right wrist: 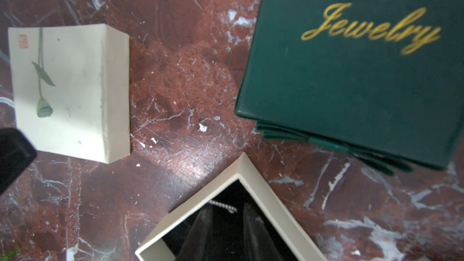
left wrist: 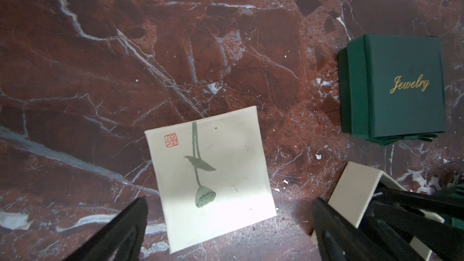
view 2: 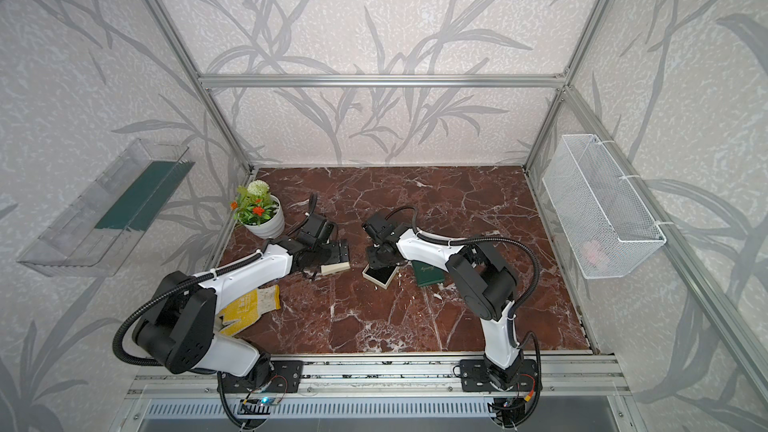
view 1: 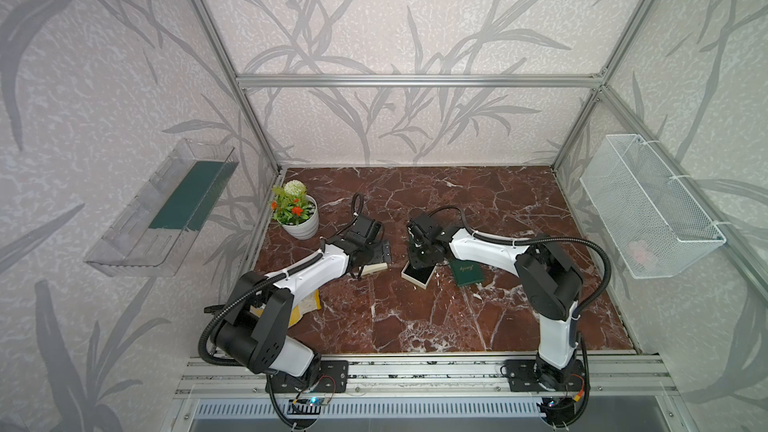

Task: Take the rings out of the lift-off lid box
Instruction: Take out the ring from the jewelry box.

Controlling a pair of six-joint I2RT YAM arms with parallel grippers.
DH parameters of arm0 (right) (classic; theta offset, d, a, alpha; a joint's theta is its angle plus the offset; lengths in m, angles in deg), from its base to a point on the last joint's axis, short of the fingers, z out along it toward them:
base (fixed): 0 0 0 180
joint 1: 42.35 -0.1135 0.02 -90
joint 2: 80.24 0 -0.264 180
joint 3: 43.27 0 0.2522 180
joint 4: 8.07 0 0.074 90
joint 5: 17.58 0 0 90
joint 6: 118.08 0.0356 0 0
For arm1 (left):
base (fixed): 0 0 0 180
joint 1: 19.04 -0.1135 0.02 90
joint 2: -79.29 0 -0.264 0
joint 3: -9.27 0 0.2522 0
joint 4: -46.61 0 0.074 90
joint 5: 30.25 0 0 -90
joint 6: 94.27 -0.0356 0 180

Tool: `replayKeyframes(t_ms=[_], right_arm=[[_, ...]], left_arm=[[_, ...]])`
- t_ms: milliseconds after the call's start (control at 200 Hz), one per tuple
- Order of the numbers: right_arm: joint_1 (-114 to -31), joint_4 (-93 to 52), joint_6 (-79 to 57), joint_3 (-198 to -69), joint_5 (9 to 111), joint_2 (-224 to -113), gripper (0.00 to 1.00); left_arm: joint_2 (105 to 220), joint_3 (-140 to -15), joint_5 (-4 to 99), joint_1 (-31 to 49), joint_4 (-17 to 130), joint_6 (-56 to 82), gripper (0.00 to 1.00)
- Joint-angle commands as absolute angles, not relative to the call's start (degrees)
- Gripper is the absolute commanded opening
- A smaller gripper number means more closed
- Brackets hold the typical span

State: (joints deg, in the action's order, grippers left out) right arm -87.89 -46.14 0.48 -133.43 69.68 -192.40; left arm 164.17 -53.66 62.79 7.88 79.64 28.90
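The lift-off lid box is cream. Its base (view 1: 419, 284) stands open on the marble, black inside. Its lid (view 1: 377, 268), printed with a lotus stem, lies apart to the left. In the right wrist view one of the rings (right wrist: 223, 205), a thin sparkling band, shows inside the base (right wrist: 263, 184). My right gripper (right wrist: 227, 208) reaches down into the base, its fingers a narrow gap apart with the ring between the tips. My left gripper (left wrist: 229, 200) hangs wide open over the lid (left wrist: 211, 171), holding nothing.
A dark green box marked "Jewelry" (view 1: 467, 272) sits just right of the base. A white flowerpot (view 1: 301, 222) stands at the back left, a yellow glove (view 2: 249, 305) under my left arm. A wire basket (view 1: 648, 205) and a clear shelf (view 1: 162, 209) hang on the side walls.
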Motion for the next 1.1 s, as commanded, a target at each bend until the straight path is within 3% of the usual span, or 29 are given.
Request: replayKeyframes(t_ms=[0,1095], right_arm=[[-87.8,-45.9,-0.4,-134.9,71.2,-193.0,0.25],[-88.1,-45.5,0.1,-135.0,72.4,-193.8,0.14]], left_arm=[[164.4,-55.4,62.6,7.6,80.2,29.9,0.99],[164.8,-54.8,61.4,7.5,80.2,30.3,0.99]])
